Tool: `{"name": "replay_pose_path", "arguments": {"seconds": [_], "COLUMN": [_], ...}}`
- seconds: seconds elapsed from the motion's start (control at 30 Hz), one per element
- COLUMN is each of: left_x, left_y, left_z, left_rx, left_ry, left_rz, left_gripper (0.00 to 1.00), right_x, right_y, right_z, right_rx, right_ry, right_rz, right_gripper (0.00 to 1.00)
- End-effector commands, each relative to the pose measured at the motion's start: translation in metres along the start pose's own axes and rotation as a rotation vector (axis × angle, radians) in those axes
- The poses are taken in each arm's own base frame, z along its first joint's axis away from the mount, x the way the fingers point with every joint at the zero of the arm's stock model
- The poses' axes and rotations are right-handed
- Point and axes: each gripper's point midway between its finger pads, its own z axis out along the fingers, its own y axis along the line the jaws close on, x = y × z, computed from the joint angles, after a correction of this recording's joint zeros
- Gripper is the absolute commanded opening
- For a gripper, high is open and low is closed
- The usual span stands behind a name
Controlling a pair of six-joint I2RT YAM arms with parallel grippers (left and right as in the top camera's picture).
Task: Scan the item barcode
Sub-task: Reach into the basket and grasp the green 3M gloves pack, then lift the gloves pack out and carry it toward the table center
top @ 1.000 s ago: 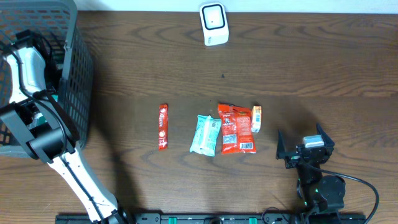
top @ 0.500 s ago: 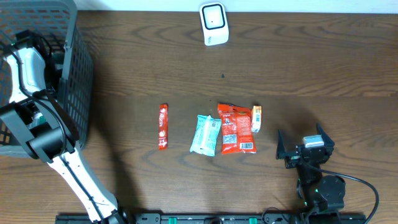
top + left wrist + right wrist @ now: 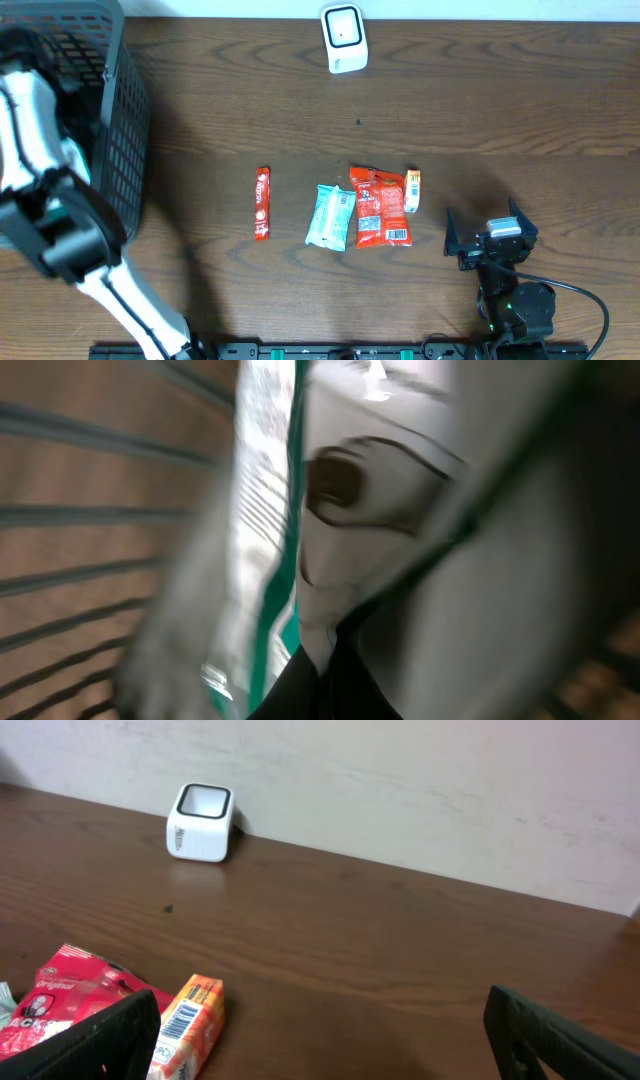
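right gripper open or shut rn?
Open. In the right wrist view the right gripper has its fingers at opposite frame edges, bare table between; overhead shows them spread too, nothing held.

The overhead camera looks straight down on the whole table (image 3: pixel 450 100), from far. My right wrist camera sits low and looks flat across the table to the wall (image 3: pixel 400 780). It shares the scanner (image 3: pixel 201 823) and red packet (image 3: pixel 60 990) with the overhead. My left wrist camera is very near blurred wrapping (image 3: pixel 265 510) and basket bars (image 3: pixel 90 515).
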Motion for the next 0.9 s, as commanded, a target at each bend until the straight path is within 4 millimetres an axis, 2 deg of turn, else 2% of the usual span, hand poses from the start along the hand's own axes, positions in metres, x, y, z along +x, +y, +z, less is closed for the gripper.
{"name": "replay_pose_path", "arguments": {"seconds": [0.0,0.1,0.27,0.33,0.5,0.53,0.57,0.63,0.73,0.8,0.87], "left_x": [-0.022,-0.026,-0.021,-0.022,-0.026,-0.022,-0.019,-0.007,0.018,0.041,0.066], "left_y": [0.028,0.034,0.037,0.037,0.047,0.045,0.043,0.033,0.013,-0.007,-0.029], "left_z": [-0.074,-0.101,-0.118,-0.132,-0.210,-0.247,-0.265,-0.306,-0.354,-0.380,-0.391], "left_rx": [-0.043,-0.038,-0.028,-0.021,-0.022,0.012,0.034,0.098,0.195,0.275,0.357], "left_ry": [-0.182,-0.245,-0.263,-0.296,-0.500,-0.590,-0.632,-0.719,-0.810,-0.838,-0.818], "left_rz": [-0.079,-0.095,-0.164,-0.168,-0.213,-0.232,-0.244,-0.231,-0.180,-0.116,-0.062], "left_gripper": [0.07,0.07,0.07,0.07,0.07,0.07,0.07,0.07,0.07,0.07,0.07], "right_x": [0.000,0.000,0.000,0.000,0.000,0.000,0.000,0.000,0.000,0.000,0.000], "right_y": [0.002,0.002,0.002,0.002,0.002,0.002,0.002,0.002,0.002,0.002,0.002], "right_z": [0.000,0.000,0.000,0.000,0.000,0.000,0.000,0.000,0.000,0.000,0.000], "right_rx": [-0.008,-0.008,-0.008,-0.008,-0.008,-0.008,-0.008,-0.008,-0.008,-0.008,-0.007], "right_ry": [0.000,0.000,0.000,0.000,0.000,0.000,0.000,0.000,0.000,0.000,0.000], "right_rz": [-0.011,-0.011,-0.011,-0.011,-0.011,-0.011,-0.011,-0.011,-0.011,-0.011,-0.011], "right_gripper": [0.99,0.99,0.99,0.99,0.99,0.99,0.99,0.99,0.99,0.99,0.99]}}
